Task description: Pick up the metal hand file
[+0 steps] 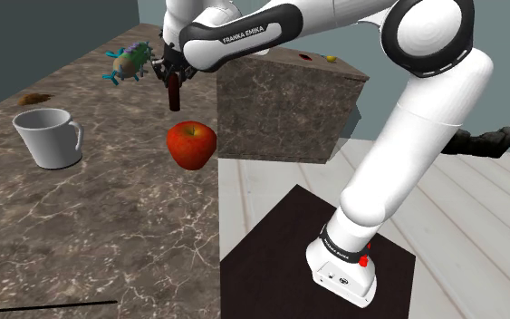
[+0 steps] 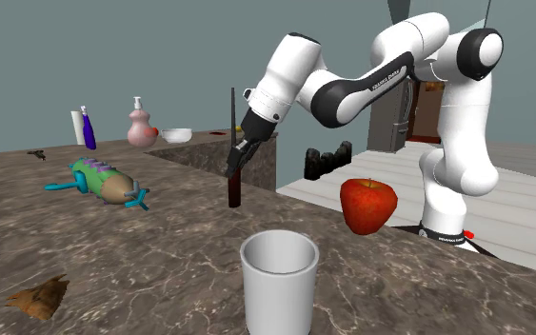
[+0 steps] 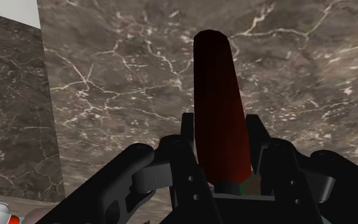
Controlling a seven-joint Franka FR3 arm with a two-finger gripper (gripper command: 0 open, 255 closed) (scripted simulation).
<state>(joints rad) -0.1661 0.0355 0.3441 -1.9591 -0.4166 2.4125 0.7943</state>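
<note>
- The claw (image 2: 238,154) was clamped on the file (image 2: 234,190), just left of centre in the second exterior view.
- The file stood upright, dark red handle down and thin blade up, over the marbled surface (image 2: 161,271).
- In the shoulder view the file (image 1: 173,94) hung in the upper middle, above-left of a red apple (image 1: 190,145).
- A white cup (image 1: 49,136) stood at the left.

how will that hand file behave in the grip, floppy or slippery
Likely stiff: the hand file stands straight and upright in the gripper, no sag. Its smooth rounded dark red handle might slip or pivot between the fingers. Set down, it could roll.
</note>
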